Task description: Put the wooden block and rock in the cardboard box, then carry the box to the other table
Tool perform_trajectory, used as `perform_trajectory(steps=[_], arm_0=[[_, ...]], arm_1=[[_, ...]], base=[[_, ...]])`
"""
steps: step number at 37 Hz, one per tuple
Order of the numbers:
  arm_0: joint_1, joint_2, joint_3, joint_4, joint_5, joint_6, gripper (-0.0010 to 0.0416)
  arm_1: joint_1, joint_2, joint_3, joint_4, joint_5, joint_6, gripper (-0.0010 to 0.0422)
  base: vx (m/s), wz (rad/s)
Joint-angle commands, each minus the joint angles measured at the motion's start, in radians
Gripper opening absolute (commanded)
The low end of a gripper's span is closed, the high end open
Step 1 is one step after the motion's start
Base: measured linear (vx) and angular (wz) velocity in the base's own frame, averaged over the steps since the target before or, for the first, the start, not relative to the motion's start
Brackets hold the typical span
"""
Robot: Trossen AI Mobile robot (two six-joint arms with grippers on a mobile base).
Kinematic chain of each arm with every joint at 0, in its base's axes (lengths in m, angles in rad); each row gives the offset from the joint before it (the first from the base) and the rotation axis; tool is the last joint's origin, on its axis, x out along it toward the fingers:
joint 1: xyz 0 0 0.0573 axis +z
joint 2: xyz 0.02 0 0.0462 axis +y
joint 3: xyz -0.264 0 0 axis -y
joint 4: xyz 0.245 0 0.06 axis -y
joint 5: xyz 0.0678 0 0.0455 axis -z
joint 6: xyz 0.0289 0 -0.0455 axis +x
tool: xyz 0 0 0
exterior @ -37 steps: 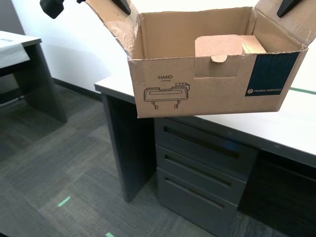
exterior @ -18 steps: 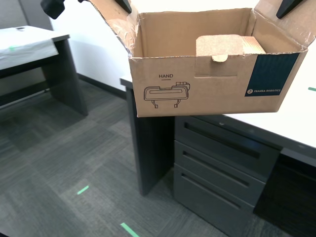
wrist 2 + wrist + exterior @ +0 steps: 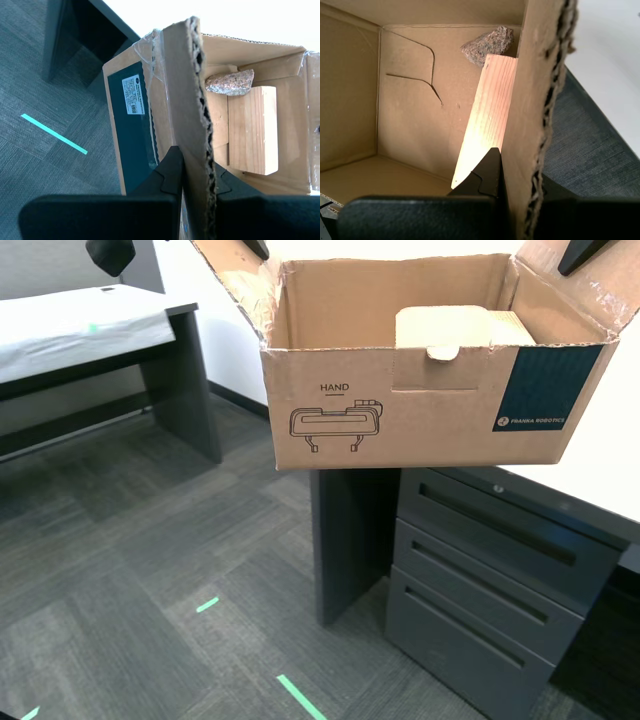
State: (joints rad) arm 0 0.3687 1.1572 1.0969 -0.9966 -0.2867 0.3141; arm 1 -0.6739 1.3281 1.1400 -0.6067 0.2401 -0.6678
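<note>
Fingers of both grippers pinch the upright end flaps of the brown corrugated cardboard box, one flap each, so the box hangs in the air between the two arms. Seen from the exterior view, it floats level above the dark carpet, in front of a dark drawer cabinet, and only the dark tips of the grippers show at its upper corners; the table draped in white-grey cloth stands well apart at the exterior view's left, so I judge the carrying is not finished. From the second wrist view, my second gripper is closed on the flap beside the dark teal label, and inside the box lie the pale rectangular wooden block and the small rough beige-pink rock, touching each other. Looking along the first wrist view, my first gripper clamps the opposite flap, with the same block and rock on the box floor.
</note>
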Motion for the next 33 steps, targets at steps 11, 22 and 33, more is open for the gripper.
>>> perform_trajectory(steps=[11,22,33], arm_0=[[0.001,-0.001,0.002,0.001,-0.008,-0.035,-0.0001],[0.001,-0.001,0.002,0.002,-0.008,-0.034,0.0000],[0.001,-0.001,0.002,0.043,-0.009,-0.018,-0.0001]], arm_1=[[-0.002,0.000,0.002,0.011,0.004,-0.040,0.0000],[-0.002,0.000,0.002,0.011,-0.026,-0.060,-0.0001],[-0.002,0.000,0.002,0.010,-0.026,-0.058,-0.0001]], base=[[-0.006,0.193],[-0.001,0.211],[0.003,0.247]])
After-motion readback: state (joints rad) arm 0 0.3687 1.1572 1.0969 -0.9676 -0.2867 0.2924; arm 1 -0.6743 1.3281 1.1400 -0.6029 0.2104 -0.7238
